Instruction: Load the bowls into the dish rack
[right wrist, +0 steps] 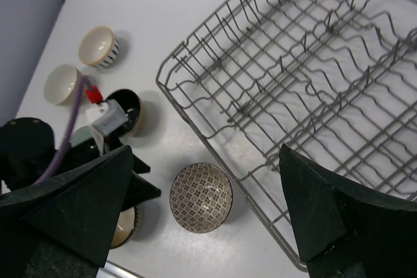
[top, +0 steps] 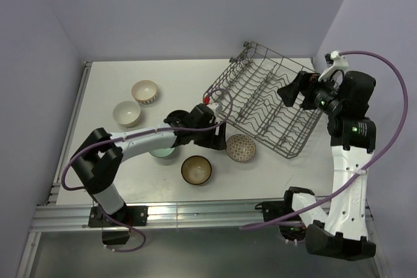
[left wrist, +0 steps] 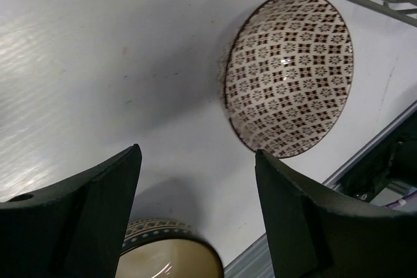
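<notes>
Toward the far right corner of the tabletop [top: 117, 154] sits the dish rack [top: 260, 99], grey wire, skewed to the edges, rows of upright tines showing in the right wrist view. All bowls I can see are on the tabletop, left of the rack. Cream bowl with patterned outside [top: 144, 91] is toward the far left; plain cream bowl [top: 127, 113] just beside it, nearer the left edge. Black bowl [right wrist: 130, 103] is mostly hidden under my left wrist. Pale teal bowl [top: 163, 153] shows only as a sliver below my left arm [top: 140, 140]. Brown bowl with tan inside [top: 196, 169] is by the middle of the near edge. Lattice-patterned bowl [top: 241, 148] is to its right, upright, just beside the rack's near left side; I cannot tell whether they touch. Left jaws: apart, nothing between them, hovering over bare tabletop beside the rack's left side, with the lattice bowl ahead and the brown bowl's rim under one finger [left wrist: 78, 213]. Right jaws: wide apart, empty, held above the right part of the rack.
</notes>
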